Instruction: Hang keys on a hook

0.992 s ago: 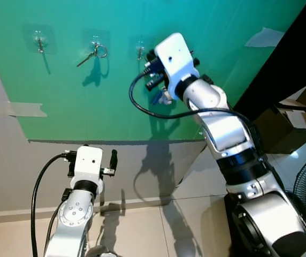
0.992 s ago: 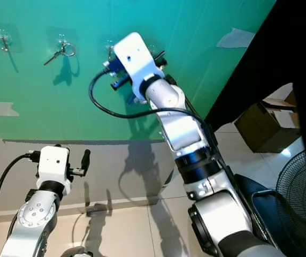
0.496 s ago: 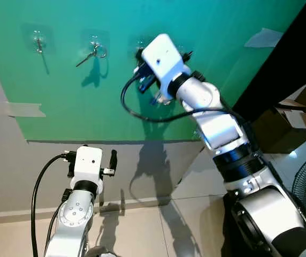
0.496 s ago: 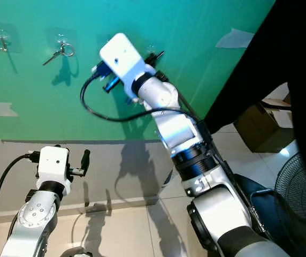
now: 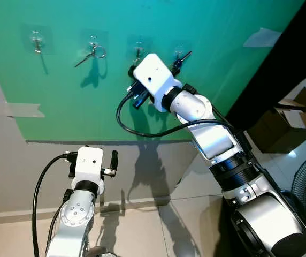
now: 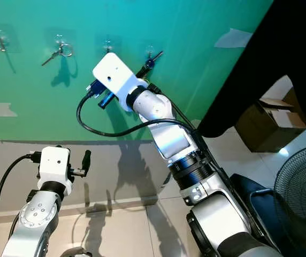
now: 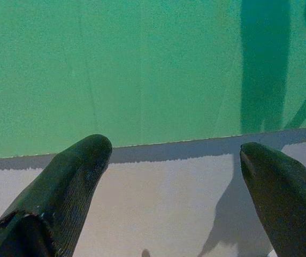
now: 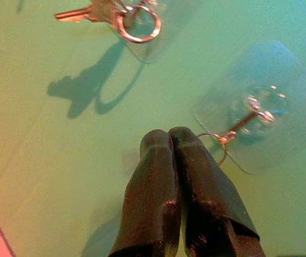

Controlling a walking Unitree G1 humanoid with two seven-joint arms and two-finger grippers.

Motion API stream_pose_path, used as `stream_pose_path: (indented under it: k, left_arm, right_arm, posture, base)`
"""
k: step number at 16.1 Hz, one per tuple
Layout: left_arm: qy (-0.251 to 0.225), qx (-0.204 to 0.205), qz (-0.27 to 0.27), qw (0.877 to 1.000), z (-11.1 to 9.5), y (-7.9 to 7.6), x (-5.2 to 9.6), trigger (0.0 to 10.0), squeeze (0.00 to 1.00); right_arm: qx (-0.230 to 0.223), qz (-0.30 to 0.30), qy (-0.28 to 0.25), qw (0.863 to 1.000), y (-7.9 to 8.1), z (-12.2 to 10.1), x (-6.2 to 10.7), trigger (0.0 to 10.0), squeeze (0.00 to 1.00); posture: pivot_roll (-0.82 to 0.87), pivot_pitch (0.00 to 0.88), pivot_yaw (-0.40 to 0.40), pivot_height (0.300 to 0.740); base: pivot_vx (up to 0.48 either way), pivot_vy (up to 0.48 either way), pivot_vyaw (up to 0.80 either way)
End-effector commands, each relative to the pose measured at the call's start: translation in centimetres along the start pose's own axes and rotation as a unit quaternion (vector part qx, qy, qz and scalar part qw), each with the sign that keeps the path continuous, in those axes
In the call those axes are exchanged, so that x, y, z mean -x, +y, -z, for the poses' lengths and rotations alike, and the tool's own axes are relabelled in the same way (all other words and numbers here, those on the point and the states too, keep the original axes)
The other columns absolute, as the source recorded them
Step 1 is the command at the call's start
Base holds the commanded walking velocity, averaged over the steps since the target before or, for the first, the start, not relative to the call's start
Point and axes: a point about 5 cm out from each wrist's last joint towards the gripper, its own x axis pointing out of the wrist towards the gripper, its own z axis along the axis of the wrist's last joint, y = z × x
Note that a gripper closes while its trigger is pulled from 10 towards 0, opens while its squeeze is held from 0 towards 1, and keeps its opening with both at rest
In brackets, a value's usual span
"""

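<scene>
Four clear adhesive hooks run in a row across the upper part of the green wall panel [image 5: 212, 80]. The second hook [image 5: 93, 43] from the frame's left carries a silver key on a ring [image 5: 91, 52]; the fourth hook [image 5: 179, 53] carries a dark key [image 5: 178, 60]. The first hook [image 5: 36, 38] hangs bare. In the right wrist view, a thin ring [image 8: 220, 145] hangs from the third hook [image 8: 260, 107], right beside the right gripper [image 8: 170, 140], its fingers pressed together; whether they pinch the ring cannot be told. The left gripper [image 7: 169, 155] is spread wide and empty, low in the frame.
</scene>
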Motion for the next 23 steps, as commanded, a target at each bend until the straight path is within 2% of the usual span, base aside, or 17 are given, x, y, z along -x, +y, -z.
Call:
stream_pose_path:
  k: [1,6,7,14,19,20,21,22,23]
  left_arm:
    - [-0.003,0.004,0.01,1.0,-0.3,-0.7,0.0,10.0,0.0]
    - [-0.001,0.004,0.009,1.0,-0.1,-0.5,0.2,10.0,0.0]
    - [-0.001,0.004,0.009,1.0,-0.1,-0.5,0.2,10.0,0.0]
    - [0.0,0.003,0.011,1.0,-0.1,-0.4,0.1,10.0,0.0]
    - [0.001,0.002,0.02,1.0,-0.1,-0.7,-0.2,10.0,0.0]
    - [0.001,0.002,0.023,1.0,-0.1,-0.7,-0.3,10.0,0.0]
    - [0.0,0.002,0.024,1.0,-0.2,-0.6,-0.6,10.0,0.0]
    - [-0.002,0.001,0.026,1.0,-0.3,-0.5,-0.7,10.0,0.0]
    - [-0.006,0.006,0.036,0.999,-0.4,-0.4,-1.2,10.0,0.0]
  right_arm:
    - [-0.005,0.003,0.015,1.0,-0.2,0.8,0.4,10.0,0.0]
    - [-0.011,0.01,0.019,1.0,-0.2,1.0,0.4,10.0,0.0]
    - [-0.037,0.017,0.016,0.999,-0.5,1.1,0.5,10.0,1.0]
    - [-0.068,0.044,0.031,0.996,-1.3,1.8,1.1,10.0,1.0]
    - [-0.104,0.061,0.064,0.991,-1.0,3.3,1.9,10.0,1.0]
    - [-0.115,0.07,0.09,0.987,-0.8,4.2,2.3,10.0,1.0]
    - [-0.132,0.084,0.102,0.982,-0.7,4.9,2.7,10.0,0.0]
    - [-0.15,0.091,0.105,0.979,-0.6,5.2,2.9,10.0,0.0]
    - [-0.187,0.108,0.106,0.971,-0.3,6.0,3.6,10.0,0.0]
  posture:
    - [0.19,0.0,-0.195,0.74]
    - [0.19,0.0,-0.194,0.74]
    - [0.19,0.0,-0.194,0.74]
    - [0.18,0.0,-0.185,0.74]
    - [0.17,0.0,-0.17,0.74]
    - [0.17,0.0,-0.167,0.74]
    - [0.16,0.0,-0.158,0.74]
    - [0.16,0.0,-0.158,0.74]
    - [0.15,0.0,-0.147,0.74]
  base:
    - [0.0,0.0,0.0]
    - [0.0,0.0,0.0]
    - [0.0,0.0,0.0]
    - [0.0,0.0,0.0]
    - [0.0,0.0,0.0]
    - [0.0,0.0,0.0]
    - [0.0,0.0,0.0]
    - [0.0,0.0,0.0]
    - [0.0,0.0,0.0]
